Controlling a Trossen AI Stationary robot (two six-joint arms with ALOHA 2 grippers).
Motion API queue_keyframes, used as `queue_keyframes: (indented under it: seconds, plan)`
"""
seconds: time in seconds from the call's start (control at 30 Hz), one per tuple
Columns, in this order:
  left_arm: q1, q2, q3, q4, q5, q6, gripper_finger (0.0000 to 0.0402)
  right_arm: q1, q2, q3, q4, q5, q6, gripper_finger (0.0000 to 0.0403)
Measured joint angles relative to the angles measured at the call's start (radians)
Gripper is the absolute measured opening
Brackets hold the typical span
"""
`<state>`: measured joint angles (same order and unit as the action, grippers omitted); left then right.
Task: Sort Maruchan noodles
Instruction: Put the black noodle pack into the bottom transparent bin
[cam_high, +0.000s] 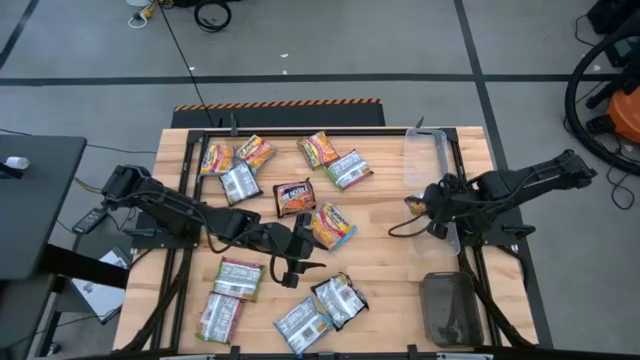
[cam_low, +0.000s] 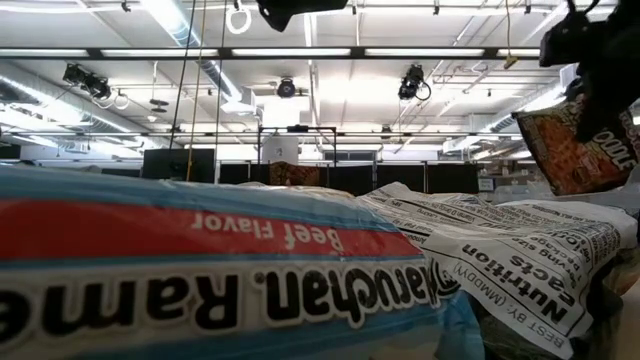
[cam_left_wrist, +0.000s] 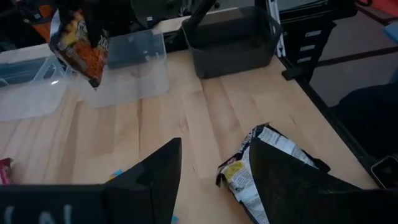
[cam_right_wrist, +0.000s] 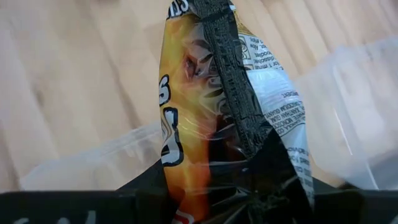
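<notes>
Right gripper (cam_right_wrist: 230, 180), jaws clamped on an orange noodle packet (cam_right_wrist: 186, 124), is hanging over the clear tray (cam_high: 425, 160) at 3 o'clock; the next move calls for releasing inside. Left gripper (cam_left_wrist: 214, 180), jaws wide and empty, is hovering by a silver packet (cam_left_wrist: 261, 162) at 6 o'clock.

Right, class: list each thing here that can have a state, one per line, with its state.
left pincer: open, above a silver packet
right pincer: shut on an orange packet, lifted
clear tray: empty where visible
dark bin: upright, contents unclear
other packets: lying loose on the table
</notes>
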<state>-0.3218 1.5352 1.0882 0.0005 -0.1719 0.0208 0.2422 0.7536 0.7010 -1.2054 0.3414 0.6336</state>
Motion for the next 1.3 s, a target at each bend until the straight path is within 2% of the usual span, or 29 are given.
queue_keyframes:
  seconds: [0.27, 0.53, 0.63, 0.8, 1.1, 1.3]
  plan:
    - [0.006, 0.000, 0.000, 0.032, 0.000, 0.018, 0.0192, -0.114, 0.117, 0.000, 0.000, -0.059, -0.078, 0.0148]
    - [0.006, 0.000, 0.000, 0.026, 0.000, 0.018, 0.0192, -0.159, 0.139, 0.004, 0.007, -0.122, -0.180, 0.0202]
    - [0.006, 0.000, 0.000, 0.026, 0.000, 0.018, 0.0192, -0.174, 0.138, 0.017, 0.002, -0.163, -0.220, 0.0207]
    - [0.006, 0.000, 0.000, 0.026, 0.000, 0.018, 0.0192, -0.210, 0.171, 0.017, -0.025, -0.217, -0.260, 0.0197]
    - [0.006, 0.000, 0.000, 0.027, 0.000, 0.018, 0.0192, -0.235, 0.258, 0.017, -0.057, -0.277, -0.327, 0.0154]
    - [0.009, 0.000, 0.001, 0.032, 0.000, 0.018, 0.0192, -0.234, 0.283, 0.025, -0.112, -0.243, -0.406, 0.0128]
